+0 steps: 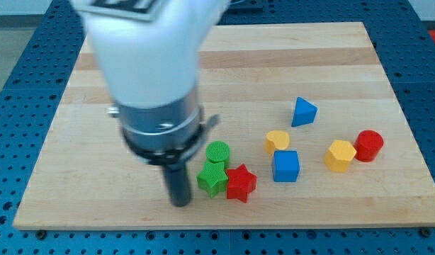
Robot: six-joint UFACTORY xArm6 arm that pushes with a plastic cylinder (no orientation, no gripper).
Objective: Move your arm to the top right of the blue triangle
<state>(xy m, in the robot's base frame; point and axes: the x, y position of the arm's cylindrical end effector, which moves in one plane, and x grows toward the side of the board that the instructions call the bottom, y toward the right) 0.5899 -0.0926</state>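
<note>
The blue triangle lies on the wooden board right of centre. My tip touches the board near the bottom edge, far to the lower left of the blue triangle. It stands just left of a green star-like block. The white arm body fills the upper left of the view and hides the board behind it.
A green cylinder and a red star cluster by the green block. A yellow heart-like block and a blue cube sit below the triangle. A yellow hexagon and a red cylinder lie at the right.
</note>
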